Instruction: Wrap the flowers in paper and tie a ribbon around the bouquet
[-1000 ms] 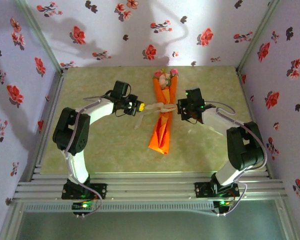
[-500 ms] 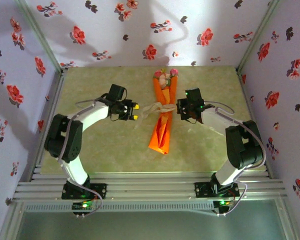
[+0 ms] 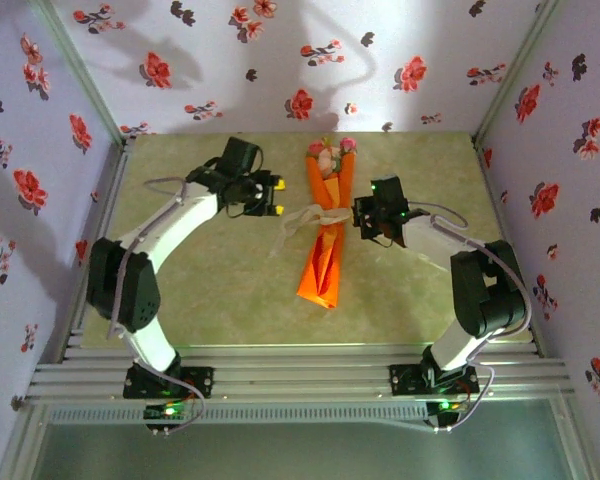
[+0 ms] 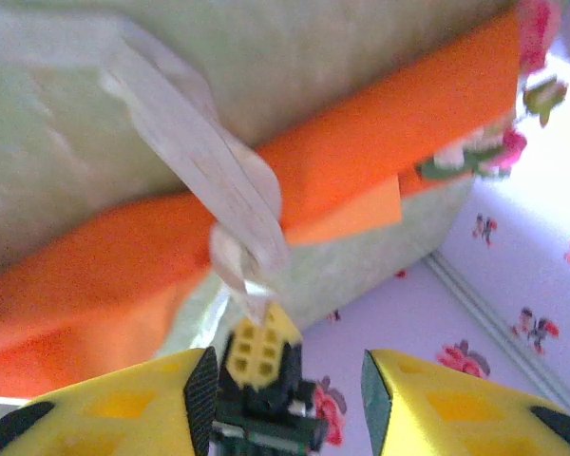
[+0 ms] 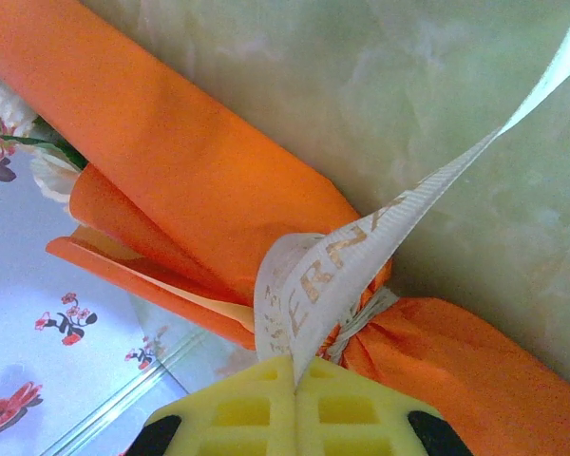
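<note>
The bouquet (image 3: 326,225) lies lengthwise mid-table, an orange paper (image 5: 171,142) cone with the flowers (image 3: 330,152) at its far end. The pale ribbon (image 3: 310,215) is knotted around its middle, and one tail trails left onto the table. In the right wrist view my right gripper (image 5: 294,404) is shut on the other ribbon (image 5: 361,252) tail, right beside the knot. My left gripper (image 3: 278,197) stands open to the left of the bouquet, apart from it. In the left wrist view the left gripper (image 4: 283,380) holds nothing, with the ribbon (image 4: 199,161) and paper (image 4: 361,142) beyond it.
The green table (image 3: 210,280) is walled on three sides by flower-print wallpaper (image 3: 300,60). An aluminium rail (image 3: 300,375) runs along the near edge by the arm bases.
My left gripper has opened and let go of the ribbon tail, then risen almost straight up. The right gripper and bouquet have stayed put.
</note>
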Motion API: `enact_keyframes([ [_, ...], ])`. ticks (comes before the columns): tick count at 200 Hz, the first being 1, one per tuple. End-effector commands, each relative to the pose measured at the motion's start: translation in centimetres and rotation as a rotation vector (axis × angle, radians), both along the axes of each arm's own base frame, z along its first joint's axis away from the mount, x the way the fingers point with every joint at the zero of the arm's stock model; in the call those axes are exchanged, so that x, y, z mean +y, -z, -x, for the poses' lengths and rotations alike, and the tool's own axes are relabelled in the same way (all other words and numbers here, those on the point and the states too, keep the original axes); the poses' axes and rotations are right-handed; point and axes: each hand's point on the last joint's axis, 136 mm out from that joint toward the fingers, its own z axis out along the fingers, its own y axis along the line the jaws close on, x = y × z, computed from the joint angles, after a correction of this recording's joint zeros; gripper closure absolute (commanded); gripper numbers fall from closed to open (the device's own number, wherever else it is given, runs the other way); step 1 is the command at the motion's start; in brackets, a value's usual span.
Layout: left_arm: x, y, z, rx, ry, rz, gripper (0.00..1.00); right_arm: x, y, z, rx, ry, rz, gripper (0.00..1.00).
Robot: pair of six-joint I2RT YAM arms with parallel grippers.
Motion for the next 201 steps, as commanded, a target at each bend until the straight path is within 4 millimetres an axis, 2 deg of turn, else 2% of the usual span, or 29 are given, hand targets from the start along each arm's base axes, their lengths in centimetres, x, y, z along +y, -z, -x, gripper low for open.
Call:
enact_keyframes([
  [1,-3.0,2.3,1.5,0.163,0.027,-0.015,0.52,-0.2,1.2,0.1,0.023,0.016,-0.015,1.0],
  [23,-5.0,3.0,1.9,0.244,0.057,-0.036,0.52,-0.2,1.5,0.1,0.02,0.017,-0.025,1.0],
  [57,-7.0,4.4,1.5,0.312,0.067,-0.051,0.51,-0.4,2.1,0.3,0.028,0.02,-0.029,1.0],
  [98,-7.8,6.4,2.3,0.408,0.082,-0.093,0.5,-0.5,2.6,0.2,0.029,0.023,-0.039,1.0],
  [146,-8.9,8.6,0.7,0.436,0.026,-0.086,0.49,-0.6,2.8,0.4,0.032,0.022,-0.043,1.0],
  [201,-10.0,9.6,-0.4,0.454,0.004,-0.081,0.48,-0.6,3.0,0.6,0.033,0.017,-0.047,1.0],
])
